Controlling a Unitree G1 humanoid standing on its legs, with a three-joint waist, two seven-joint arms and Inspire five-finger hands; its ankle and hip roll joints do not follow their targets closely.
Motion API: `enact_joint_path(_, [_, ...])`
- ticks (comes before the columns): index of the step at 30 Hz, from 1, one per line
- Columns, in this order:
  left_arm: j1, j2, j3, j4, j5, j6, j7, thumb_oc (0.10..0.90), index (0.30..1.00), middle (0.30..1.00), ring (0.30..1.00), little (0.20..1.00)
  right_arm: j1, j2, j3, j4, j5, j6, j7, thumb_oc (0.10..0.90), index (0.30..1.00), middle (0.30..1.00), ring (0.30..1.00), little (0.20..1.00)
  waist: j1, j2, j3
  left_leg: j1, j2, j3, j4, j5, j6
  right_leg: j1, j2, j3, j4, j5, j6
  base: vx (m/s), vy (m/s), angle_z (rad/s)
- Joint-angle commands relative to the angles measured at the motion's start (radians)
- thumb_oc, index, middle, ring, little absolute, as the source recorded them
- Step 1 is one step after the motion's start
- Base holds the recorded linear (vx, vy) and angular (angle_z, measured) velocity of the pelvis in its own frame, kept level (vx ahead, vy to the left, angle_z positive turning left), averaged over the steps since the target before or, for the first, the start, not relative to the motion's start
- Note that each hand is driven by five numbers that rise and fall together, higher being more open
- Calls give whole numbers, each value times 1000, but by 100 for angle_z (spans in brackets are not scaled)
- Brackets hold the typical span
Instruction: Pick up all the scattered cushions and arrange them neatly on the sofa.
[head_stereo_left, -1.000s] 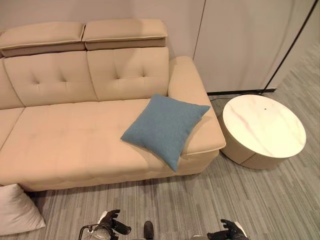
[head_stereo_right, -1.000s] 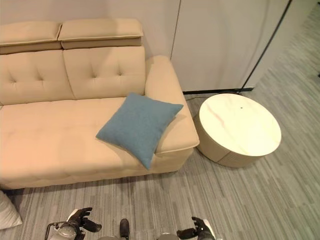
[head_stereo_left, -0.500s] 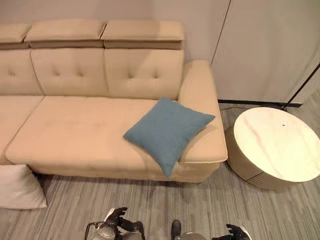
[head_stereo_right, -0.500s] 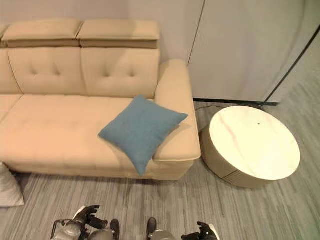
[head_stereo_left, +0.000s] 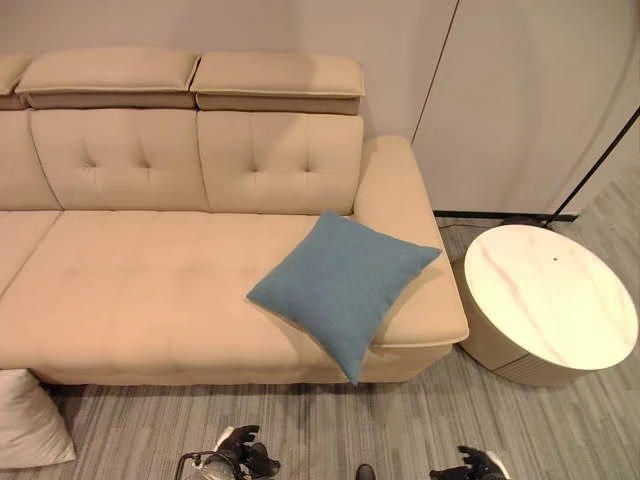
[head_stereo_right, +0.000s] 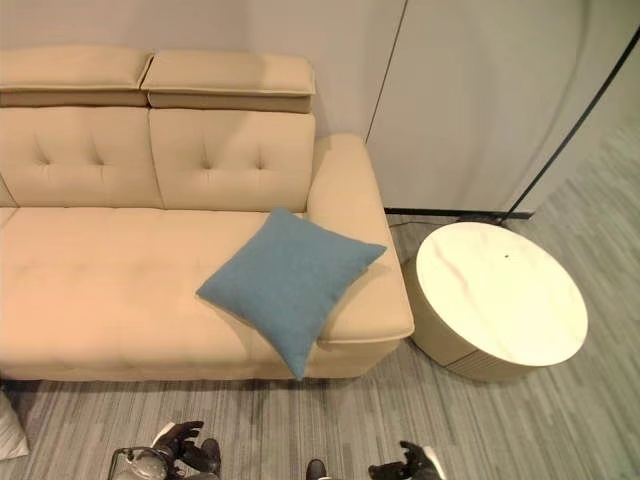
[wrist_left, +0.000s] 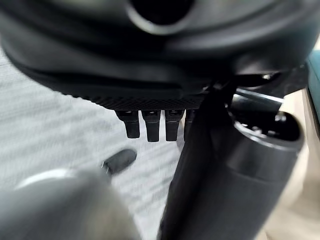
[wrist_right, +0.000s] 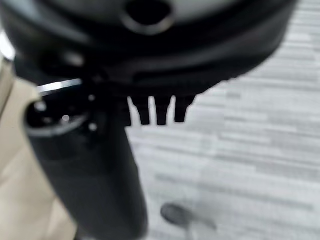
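Observation:
A blue square cushion (head_stereo_left: 343, 283) lies tilted on the right end of the beige sofa (head_stereo_left: 150, 280), one corner resting against the armrest (head_stereo_left: 400, 215) and another poking past the seat's front edge. A white cushion (head_stereo_left: 28, 425) sits on the grey floor by the sofa's front left. My left hand (head_stereo_left: 243, 455) hangs low over the floor in front of the sofa, fingers (wrist_left: 150, 125) relaxed and holding nothing. My right hand (head_stereo_left: 472, 465) hangs likewise to the right, its fingers (wrist_right: 156, 112) straight and empty. Both hands are well short of either cushion.
A round low table (head_stereo_left: 550, 300) with a pale marbled top stands right of the sofa's armrest. A thin black pole (head_stereo_left: 598, 165) leans against the white wall panels behind it. Striped grey carpet (head_stereo_left: 330, 430) runs in front of the sofa.
The whole picture has shifted as the camera moved; the sofa, cushions and table keep their places. Both hands stay low and empty.

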Motion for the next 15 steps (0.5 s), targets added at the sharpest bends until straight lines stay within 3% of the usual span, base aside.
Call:
enact_joint_path(1, [-6, 59, 9, -21, 9, -19, 23, 800, 900, 900, 900, 900, -57, -25, 20, -34, -7, -11, -20, 800, 900, 900, 900, 900, 24, -7, 31, -61, -6, 41, 145, -133, 22, -49, -98, -14, 113, 49, 71, 111, 345, -59])
enact_joint_path(2, [-1, 67, 16, -21, 5, -20, 23, 800, 900, 900, 900, 900, -63, -27, 24, -40, -12, -14, -23, 800, 900, 900, 900, 900, 31, 5, 34, -38, -18, 63, 135, -146, 36, -72, -114, -73, 160, 57, 63, 131, 333, -84])
enact_joint_path(4, [4, 68, 22, -18, 3, -20, 21, 800, 900, 900, 900, 900, -65, -29, 26, -43, -15, -14, -24, 800, 900, 900, 900, 900, 30, 9, 34, -21, -28, 71, 124, -150, 42, -80, -110, -92, 174, 51, 59, 106, 197, -68])
enact_joint_path(6, [9, 69, 32, -17, 1, -17, 18, 800, 900, 900, 900, 900, -67, -31, 34, -36, -18, -14, -24, 800, 900, 900, 900, 900, 24, 13, 31, 10, -54, 72, 108, -159, 52, -86, -52, -97, 158, 17, 48, 153, 150, -24])
enact_joint_path(7, [16, 67, 40, -12, 0, -17, 16, 800, 900, 900, 900, 900, -70, -33, 41, -36, -17, -18, -26, 800, 900, 900, 900, 900, 18, 13, 31, 39, -76, 74, 89, -169, 58, -116, 10, -108, 134, 6, 39, 161, 140, -8])
enact_joint_path(9, [20, 64, 39, -10, 1, -16, 12, 800, 900, 900, 900, 900, -73, -33, 45, -40, -18, -21, -25, 800, 900, 900, 900, 900, 16, 8, 34, 62, -96, 73, 76, -180, 60, -150, 38, -163, 100, 13, 29, 122, 80, -21])
enact_joint_path(11, [18, 60, 34, -12, 7, -19, 5, 800, 900, 900, 900, 900, -70, -39, 45, -43, -20, -22, -25, 800, 900, 900, 900, 900, 12, 6, 38, 74, -103, 72, 88, -197, 58, -132, 32, -224, 43, 8, 21, 108, -24, -12])
enact_joint_path(13, [22, 52, 23, -9, 28, -23, 0, 800, 900, 900, 900, 900, -54, -42, 43, -40, -16, -27, -23, 800, 900, 900, 900, 900, -5, -1, 29, 80, -110, 72, 116, -210, 50, -96, 67, -157, -6, 1, 8, 121, -51, 24])
enact_joint_path(15, [19, 43, 21, -16, 20, -26, -5, 800, 900, 900, 900, 900, -47, -47, 35, -39, -13, -27, -29, 800, 900, 900, 900, 900, -2, -11, 30, 48, -101, 91, 200, -200, 22, -54, 54, -188, -51, 16, 5, 43, -56, 27])
